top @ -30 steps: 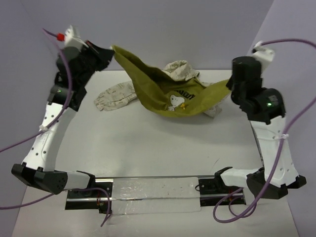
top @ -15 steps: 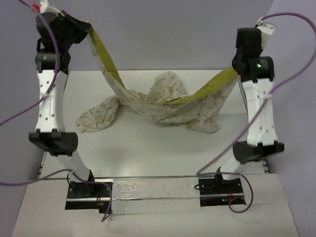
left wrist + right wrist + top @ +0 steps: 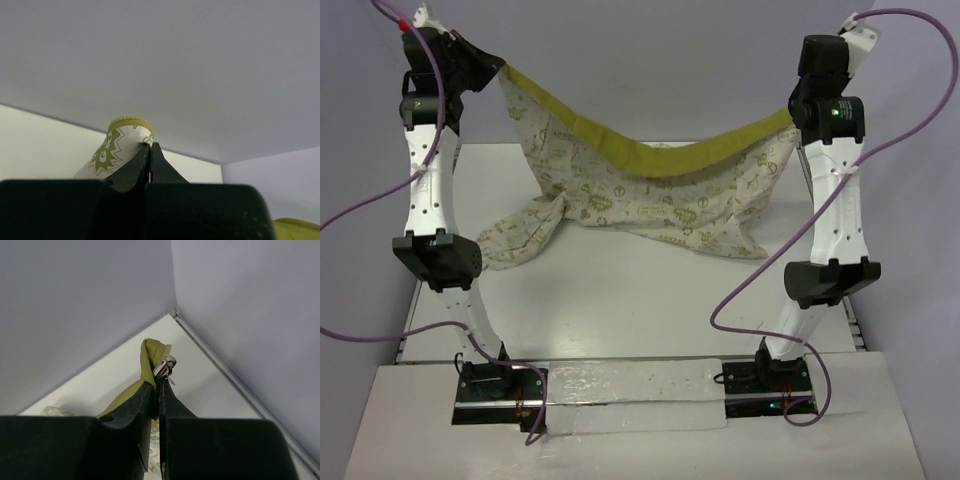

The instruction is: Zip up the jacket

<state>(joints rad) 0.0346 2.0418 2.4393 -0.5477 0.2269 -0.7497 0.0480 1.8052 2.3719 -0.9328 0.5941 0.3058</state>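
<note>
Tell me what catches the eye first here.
The jacket hangs like a hammock over the table, olive edge on top, stretched between the raised left gripper and right gripper. Both are shut on its fabric. A metal zipper pull shows just above the right one's fingertips.

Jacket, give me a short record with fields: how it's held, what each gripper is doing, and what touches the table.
jacket: hung spread between both raised arms, green edge on top
left gripper: shut on a printed corner
right gripper: shut on the green edge, beside a metal zipper piece
table: the jacket's lower folds rest on it
</note>
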